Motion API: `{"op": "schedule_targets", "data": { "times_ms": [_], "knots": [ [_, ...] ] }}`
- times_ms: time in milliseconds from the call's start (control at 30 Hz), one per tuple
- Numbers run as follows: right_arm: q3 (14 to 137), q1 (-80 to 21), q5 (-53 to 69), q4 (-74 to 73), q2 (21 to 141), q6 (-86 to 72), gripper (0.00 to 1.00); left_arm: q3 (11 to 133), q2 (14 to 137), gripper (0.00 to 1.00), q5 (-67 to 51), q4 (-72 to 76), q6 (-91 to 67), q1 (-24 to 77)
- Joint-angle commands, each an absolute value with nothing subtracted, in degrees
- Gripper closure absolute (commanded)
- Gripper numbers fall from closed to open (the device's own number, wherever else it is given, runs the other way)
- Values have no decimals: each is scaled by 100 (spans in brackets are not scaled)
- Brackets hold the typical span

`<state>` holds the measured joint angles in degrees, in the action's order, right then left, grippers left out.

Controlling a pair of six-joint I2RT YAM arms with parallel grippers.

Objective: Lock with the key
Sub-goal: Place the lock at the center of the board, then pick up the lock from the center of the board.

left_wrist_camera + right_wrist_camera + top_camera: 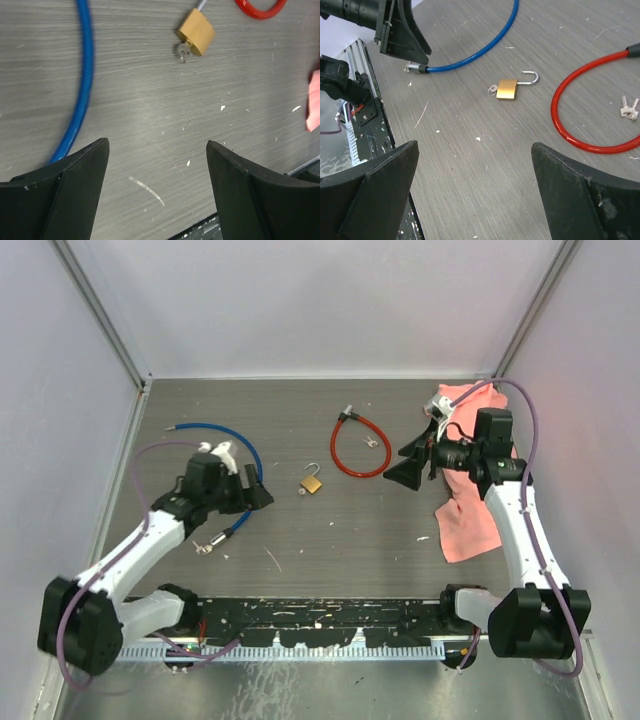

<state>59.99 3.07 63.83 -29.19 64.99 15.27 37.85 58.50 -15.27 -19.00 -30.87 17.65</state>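
Top external, grey table (350, 535), padlock (312, 483), white walls (330, 300)

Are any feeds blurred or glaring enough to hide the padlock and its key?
Top external: even, soft light, no glare, but the padlock is too small to read. Left wrist: slightly soft, the blue cable smeared. Right wrist: sharpest, the padlock visibly unlatched and the key at its base clear.

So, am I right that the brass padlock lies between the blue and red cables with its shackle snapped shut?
Not quite: the brass padlock does lie between the blue cable and the red cable, but its shackle stands open, as the right wrist view shows.
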Motion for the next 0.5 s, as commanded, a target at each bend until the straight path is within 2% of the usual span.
{"op": "schedule_targets", "data": {
  "times_ms": [0, 67, 167, 467],
  "knots": [
    [5680, 251, 6523, -2010, 6693, 1608, 0, 4514, 6740, 19, -171, -708, -2380, 3017],
    [5531, 198, 6382, -1800, 6796, 1520, 0, 4788, 7185, 16, 178, -573, -1625, 3393],
    [5318, 154, 6143, -1550, 6809, 1486, 0, 5012, 7819, 13, 1, -121, -1465, 3397],
    [5115, 97, 5682, -1639, 6888, 1702, 0, 5362, 8793, 13, -897, 606, -2314, 3247]
  ]
}}
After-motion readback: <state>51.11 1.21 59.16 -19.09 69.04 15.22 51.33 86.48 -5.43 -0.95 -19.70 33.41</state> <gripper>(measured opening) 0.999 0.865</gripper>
